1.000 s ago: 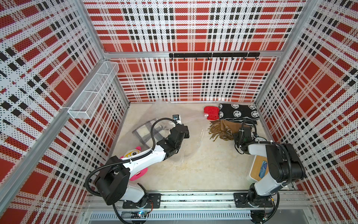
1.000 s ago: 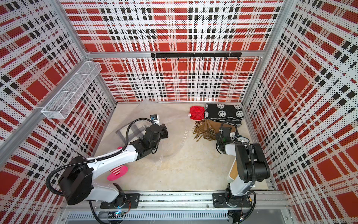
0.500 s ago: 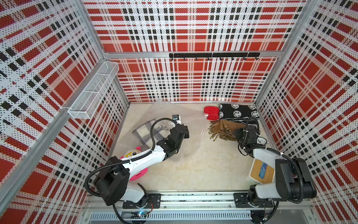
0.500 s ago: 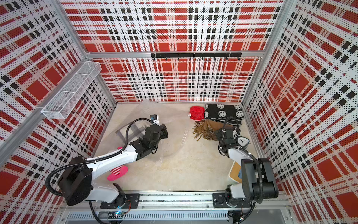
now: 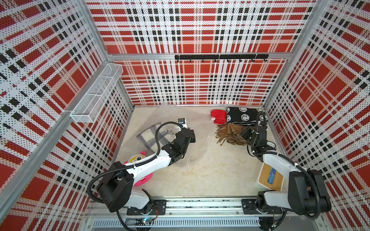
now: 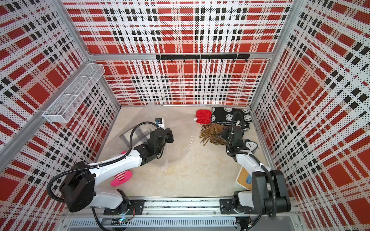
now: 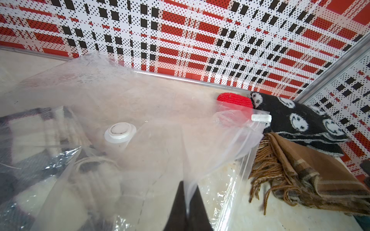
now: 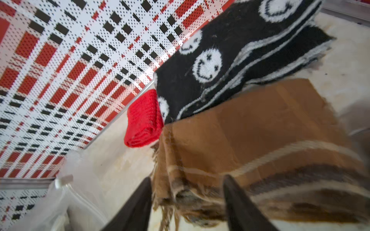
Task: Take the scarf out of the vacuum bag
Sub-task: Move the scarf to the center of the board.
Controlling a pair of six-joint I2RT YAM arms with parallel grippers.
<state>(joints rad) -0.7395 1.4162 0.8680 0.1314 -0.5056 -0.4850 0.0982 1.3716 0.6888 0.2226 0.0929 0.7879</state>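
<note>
**One scarf out, one left in the bag**

One vacuum bag (image 7: pixel 152 94) sprawls over the table's left half toward the far edge; the left fingers (image 7: pixel 178 210) are pressed together on a fold of its film, seemingly pinning it.

Scarves number four; a plaid scarf (image 5: pixel 149 138) sits inside the bag, while a brown scarf (image 5: pixel 230 134), a black smiley scarf (image 5: pixel 242 116) and a red knit scarf (image 5: pixel 218 116) lie huddled outside by the far right corner.

The right fingers (image 8: pixel 138 206) stand spread astride the brown scarf's fringed end, no clamp evident; I judge this the lift away from that scarf, which lies clear of the bag. Next they must keep lifting away without snagging the fringe, then reach into the bag's mouth for the plaid one.

Smaller things, one each: wooden-lidded box (image 5: pixel 270 178); pink toy (image 5: pixel 143 179); alarm clock (image 6: pixel 251 146); valve cap (image 7: pixel 120 130); slider clip (image 7: pixel 261 117).
</note>
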